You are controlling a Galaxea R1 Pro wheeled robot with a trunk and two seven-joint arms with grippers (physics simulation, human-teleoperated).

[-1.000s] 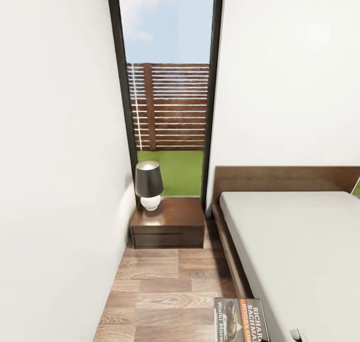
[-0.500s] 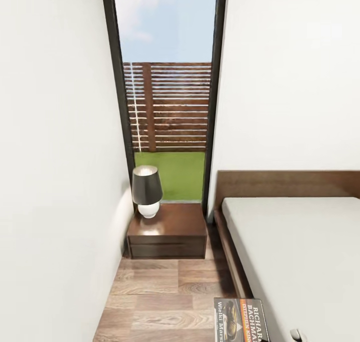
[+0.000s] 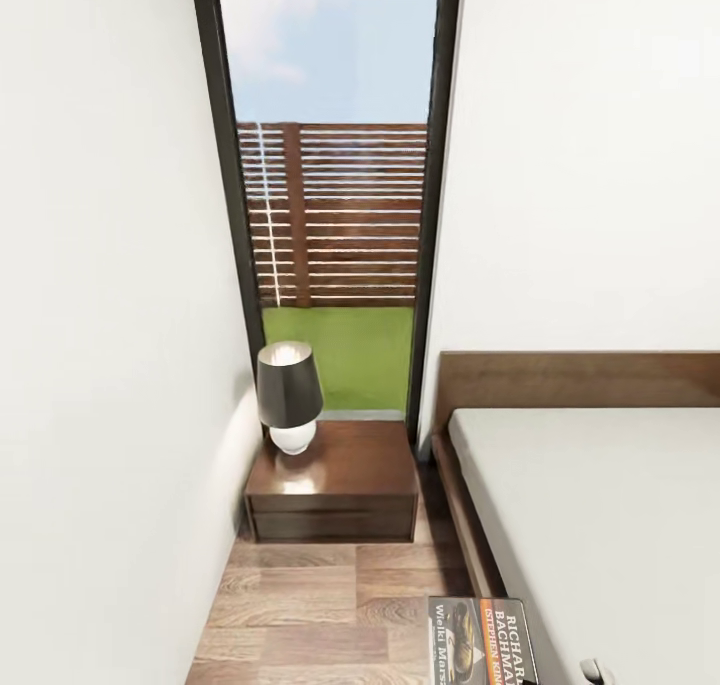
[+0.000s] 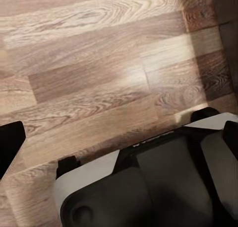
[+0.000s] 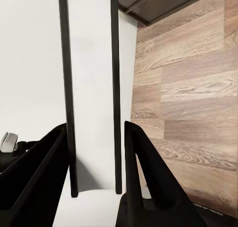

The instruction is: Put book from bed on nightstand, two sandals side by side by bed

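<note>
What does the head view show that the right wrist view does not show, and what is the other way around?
Head view alone: the lamp on the nightstand, the window with fence and grass, the bed, and the cover of the book with its lettering.

Right wrist view alone: the right gripper with its black fingers on either side of the book's edge.

Both share: the book, the nightstand and the wood floor.
</note>
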